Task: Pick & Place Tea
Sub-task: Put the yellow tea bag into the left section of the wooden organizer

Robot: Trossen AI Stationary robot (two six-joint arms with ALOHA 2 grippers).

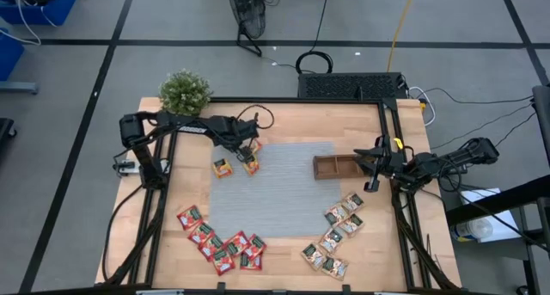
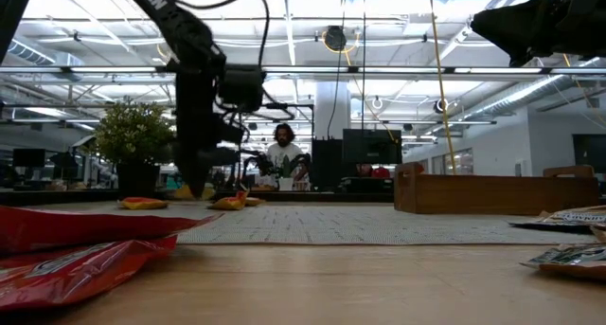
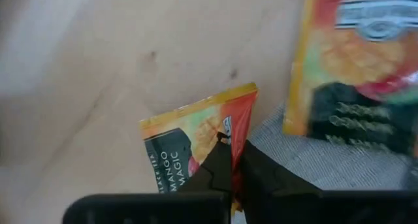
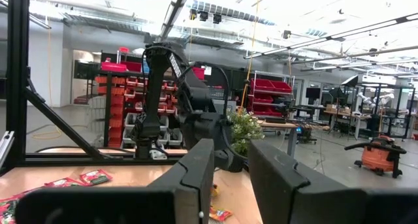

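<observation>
**Orange sachet pinched at the mat's far corner**

Orange-yellow, flat and square, a mango tea sachet (image 3: 196,142) sits between the tips of the left gripper (image 1: 251,157), whose two dark fingers (image 3: 219,162) are drawn together on its edge; the packet lies partly on bare wood, partly at the border of the grey woven mat (image 1: 275,196). A second orange-yellow sachet (image 1: 223,167) lies just beside it on the mat's left edge, near the small green potted plant (image 1: 186,92) at the corner of the pale wooden table (image 1: 284,114).

Red tea sachets (image 1: 221,243) are scattered in a loose cluster on the wood at the near left, some overlapping. Pale sachets with dark green print (image 1: 335,235) are strewn at the near right, some partly on the mat.

Across the mat, the brown wooden compartment tray (image 1: 337,166) rests at the right edge. The right gripper (image 1: 371,168) hangs above the tray's right end, its two dark fingers (image 4: 196,175) parted with a clear gap and nothing between them.

A person (image 2: 283,150) shows in the room well beyond the table.
</observation>
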